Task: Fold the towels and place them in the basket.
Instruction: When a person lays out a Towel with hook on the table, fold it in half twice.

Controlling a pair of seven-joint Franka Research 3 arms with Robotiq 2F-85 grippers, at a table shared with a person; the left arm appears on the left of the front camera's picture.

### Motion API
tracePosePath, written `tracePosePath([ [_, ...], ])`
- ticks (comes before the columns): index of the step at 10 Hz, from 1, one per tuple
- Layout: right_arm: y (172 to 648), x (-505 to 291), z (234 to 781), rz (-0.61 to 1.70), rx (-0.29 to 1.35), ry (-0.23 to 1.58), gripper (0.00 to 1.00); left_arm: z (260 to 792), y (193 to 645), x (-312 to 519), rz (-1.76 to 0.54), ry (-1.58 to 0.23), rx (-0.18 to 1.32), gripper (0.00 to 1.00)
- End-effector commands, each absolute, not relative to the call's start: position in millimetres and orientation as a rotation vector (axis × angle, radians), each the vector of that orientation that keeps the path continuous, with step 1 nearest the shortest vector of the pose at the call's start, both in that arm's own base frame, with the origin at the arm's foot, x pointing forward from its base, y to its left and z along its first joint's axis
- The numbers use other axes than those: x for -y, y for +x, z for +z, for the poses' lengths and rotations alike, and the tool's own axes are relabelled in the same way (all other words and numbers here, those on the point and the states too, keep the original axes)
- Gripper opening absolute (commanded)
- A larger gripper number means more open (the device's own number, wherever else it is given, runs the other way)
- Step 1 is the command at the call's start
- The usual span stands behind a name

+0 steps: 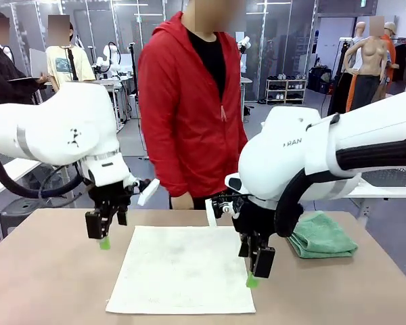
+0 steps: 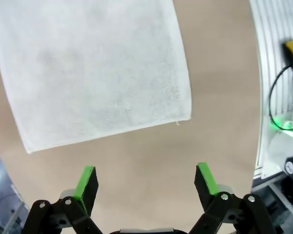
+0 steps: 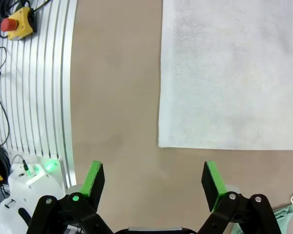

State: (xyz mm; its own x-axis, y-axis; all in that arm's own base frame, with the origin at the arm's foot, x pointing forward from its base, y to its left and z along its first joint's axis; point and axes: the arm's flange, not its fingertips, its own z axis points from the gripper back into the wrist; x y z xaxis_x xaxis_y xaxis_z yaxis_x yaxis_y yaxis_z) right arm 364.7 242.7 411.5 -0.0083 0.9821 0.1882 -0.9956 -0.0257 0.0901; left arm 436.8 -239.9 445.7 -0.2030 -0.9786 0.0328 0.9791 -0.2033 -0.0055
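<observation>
An off-white towel lies spread flat in the middle of the table; it also appears as the off-white towel and off-white towel in the wrist views. A mint green towel sits folded at the table's right, partly behind my right arm; a corner of the green towel with its cord loop peeks in at the right wrist view's lower right. My left gripper hovers open off the white towel's left edge. By its right edge my right gripper is open and empty. The basket is out of view.
A person in a red hoodie stands at the far side of the table, hand near its edge. Bare brown tabletop surrounds the towel. Slatted metal with an emergency stop button lies beyond the table's edge.
</observation>
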Motion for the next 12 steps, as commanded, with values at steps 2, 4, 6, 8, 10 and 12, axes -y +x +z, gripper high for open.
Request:
tracePosePath([
  [2,372.9,-250.0,388.4,1.524,0.067,0.152,1.0,423.2,418.4,235.1,-1.622,0.102,0.056,1.0],
  [4,375.9,-257.3,379.7,1.47,0.075,0.065,1.0,412.6,418.3,238.8,-1.585,0.125,0.091,1.0],
  [6,375.6,-264.5,375.0,1.45,0.079,0.008,1.0,404.5,416.5,241.9,-1.605,0.141,0.103,1.0],
  [8,377.1,-268.0,374.8,1.467,0.063,-0.016,1.0,402.0,416.7,242.8,-1.581,0.137,0.112,1.0],
  [10,376.4,-262.2,378.9,1.476,0.079,0.039,1.0,408.3,418.4,239.7,-1.62,0.105,0.09,1.0],
  [12,376.4,-262.2,378.9,1.476,0.079,0.039,1.0,408.3,418.4,239.7,-1.62,0.105,0.09,1.0],
])
